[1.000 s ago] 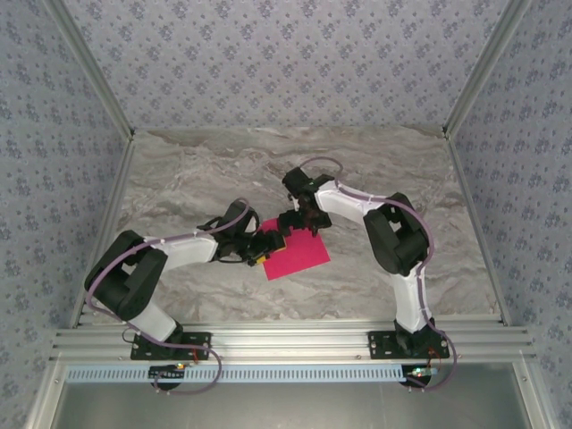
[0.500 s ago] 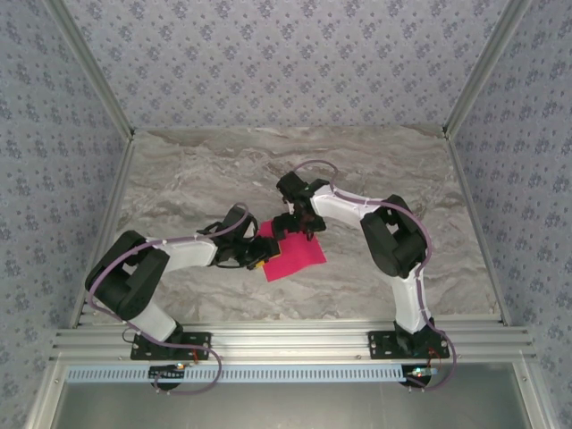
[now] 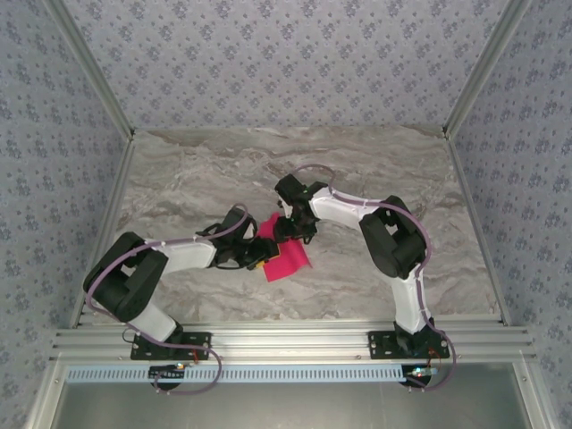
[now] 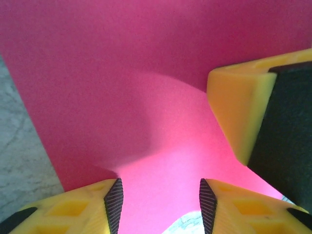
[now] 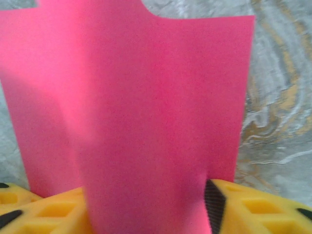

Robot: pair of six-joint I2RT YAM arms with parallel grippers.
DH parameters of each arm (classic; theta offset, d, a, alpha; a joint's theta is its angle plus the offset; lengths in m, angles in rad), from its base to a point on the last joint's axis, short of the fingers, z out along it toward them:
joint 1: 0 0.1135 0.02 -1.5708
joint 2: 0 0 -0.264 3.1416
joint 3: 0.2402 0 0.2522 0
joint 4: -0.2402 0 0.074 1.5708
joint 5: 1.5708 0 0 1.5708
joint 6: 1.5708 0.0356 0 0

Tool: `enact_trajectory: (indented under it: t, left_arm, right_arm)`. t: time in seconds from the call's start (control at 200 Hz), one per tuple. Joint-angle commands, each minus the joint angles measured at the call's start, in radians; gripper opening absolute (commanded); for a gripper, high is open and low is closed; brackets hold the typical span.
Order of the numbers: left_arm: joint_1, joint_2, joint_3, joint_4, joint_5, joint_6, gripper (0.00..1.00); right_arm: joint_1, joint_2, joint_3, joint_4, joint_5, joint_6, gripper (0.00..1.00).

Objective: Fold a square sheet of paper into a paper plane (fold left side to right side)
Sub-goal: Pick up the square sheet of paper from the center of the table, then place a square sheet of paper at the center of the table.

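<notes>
The square sheet of paper (image 3: 288, 259) is magenta-pink and lies mid-table, its right part lifted and bowed. My left gripper (image 3: 261, 253) is low over its left edge. In the left wrist view the left gripper (image 4: 161, 200) has its jaws apart, with the paper (image 4: 146, 73) spread under and between them, and a yellow finger of the other gripper (image 4: 239, 107) close at the right. My right gripper (image 3: 290, 231) sits on the sheet's far side. In the right wrist view the paper (image 5: 146, 97) humps up between the right gripper (image 5: 148, 204) jaws, which stand well apart; it hides the left pad.
The marbled table (image 3: 223, 170) stretches beyond the paper toward patterned walls on three sides. An aluminium rail (image 3: 286, 340) runs along the near edge by both arm bases. The two grippers are nearly touching over the sheet.
The right gripper's jaws have narrowed and it has shifted left toward the left gripper, pushing the sheet's right edge inward and up. The left jaws have narrowed slightly.
</notes>
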Motion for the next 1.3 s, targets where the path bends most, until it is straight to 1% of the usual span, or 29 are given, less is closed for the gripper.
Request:
enact_trajectory:
  t: [0.0, 0.055, 0.12, 0.185, 0.34, 0.39, 0.405, 0.445, 0.58, 0.74, 0.864, 0.894, 0.959, 1.059, 1.134, 1.199, 1.294]
  left_arm:
    - [0.051, -0.078, 0.001, -0.013, 0.008, 0.022, 0.5]
    - [0.087, -0.121, 0.0, -0.03, 0.033, 0.033, 0.51]
    - [0.134, -0.179, 0.0, -0.053, 0.062, 0.051, 0.56]
    - [0.186, -0.232, -0.001, -0.071, 0.096, 0.063, 0.59]
    - [0.315, -0.346, -0.014, -0.061, 0.217, 0.054, 0.68]
    - [0.342, -0.374, -0.011, -0.05, 0.256, 0.049, 0.71]
    - [0.349, -0.385, -0.008, -0.047, 0.265, 0.048, 0.71]
    - [0.362, -0.406, 0.0, -0.034, 0.296, 0.042, 0.73]
    - [0.368, -0.456, 0.036, 0.082, 0.371, -0.013, 0.81]
    - [0.356, -0.474, 0.087, 0.218, 0.403, -0.085, 0.89]
    - [0.314, -0.46, 0.133, 0.315, 0.408, -0.112, 0.9]
    - [0.3, -0.454, 0.146, 0.34, 0.408, -0.117, 0.92]
    - [0.269, -0.438, 0.17, 0.396, 0.409, -0.128, 0.93]
    - [0.224, -0.413, 0.204, 0.473, 0.406, -0.144, 0.93]
    - [0.19, -0.396, 0.234, 0.473, 0.405, -0.13, 0.9]
    - [0.168, -0.383, 0.254, 0.456, 0.399, -0.117, 0.83]
    - [0.149, -0.375, 0.26, 0.427, 0.385, -0.094, 0.63]
  right_arm:
    - [0.005, -0.029, -0.052, 0.017, -0.119, 0.012, 0.48]
    - [0.0, -0.056, -0.074, 0.065, -0.153, 0.016, 0.43]
    - [-0.011, -0.086, -0.099, 0.118, -0.205, 0.021, 0.37]
    - [-0.025, -0.115, -0.124, 0.17, -0.27, 0.025, 0.33]
    - [-0.072, -0.211, -0.215, 0.326, -0.428, 0.068, 0.28]
    - [-0.095, -0.256, -0.238, 0.394, -0.484, 0.091, 0.28]
    - [-0.101, -0.272, -0.279, 0.418, -0.503, 0.1, 0.27]
    - [-0.118, -0.31, -0.314, 0.472, -0.55, 0.123, 0.27]
    - [-0.172, -0.459, -0.369, 0.55, -0.654, 0.151, 0.27]
    - [-0.206, -0.622, -0.38, 0.605, -0.753, 0.2, 0.27]
    - [-0.209, -0.715, -0.379, 0.711, -0.771, 0.311, 0.28]
    - [-0.208, -0.732, -0.378, 0.739, -0.772, 0.335, 0.28]
    - [-0.208, -0.761, -0.372, 0.774, -0.768, 0.371, 0.28]
    - [-0.206, -0.779, -0.356, 0.782, -0.763, 0.4, 0.29]
    - [-0.206, -0.782, -0.354, 0.798, -0.762, 0.42, 0.29]
    - [-0.207, -0.786, -0.355, 0.791, -0.753, 0.421, 0.29]
    - [-0.212, -0.791, -0.359, 0.745, -0.727, 0.392, 0.3]
